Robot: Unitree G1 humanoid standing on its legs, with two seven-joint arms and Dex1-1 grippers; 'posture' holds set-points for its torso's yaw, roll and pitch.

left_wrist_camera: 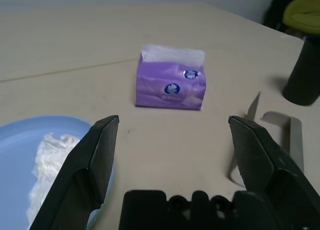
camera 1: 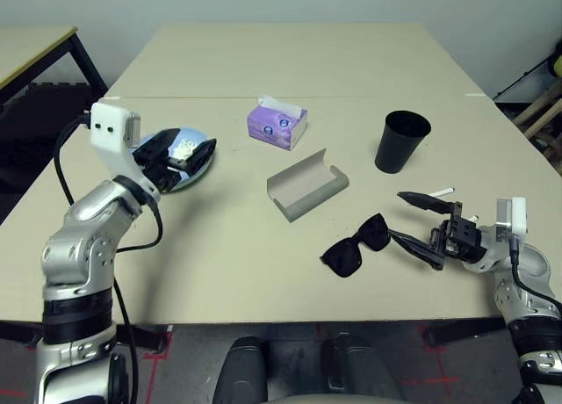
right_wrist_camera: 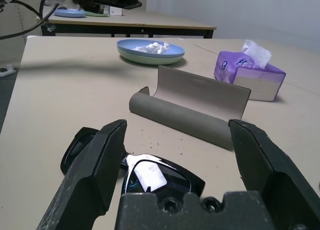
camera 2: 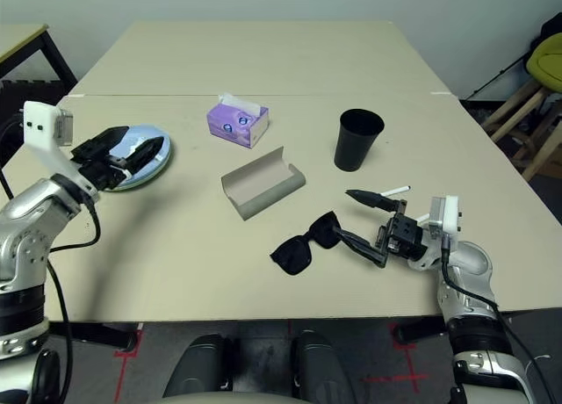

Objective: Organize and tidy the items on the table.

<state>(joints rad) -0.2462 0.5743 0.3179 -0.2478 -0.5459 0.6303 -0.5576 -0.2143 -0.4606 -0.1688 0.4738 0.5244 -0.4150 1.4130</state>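
Right pincer (camera 2: 362,220) spread wide at black sunglasses (camera 2: 305,243): light, slick, fragile, best pinched across the bridge

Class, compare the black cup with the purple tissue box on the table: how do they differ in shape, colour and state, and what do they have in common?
The black cup is round and tapers toward its base; the purple tissue box is a squat block. The cup is plain black, while the box is purple with small round printed marks. The cup's mouth is open, with its inside too dark to read; the box has white tissue poking from its top. Both stand upright on the table, untouched by either claw.
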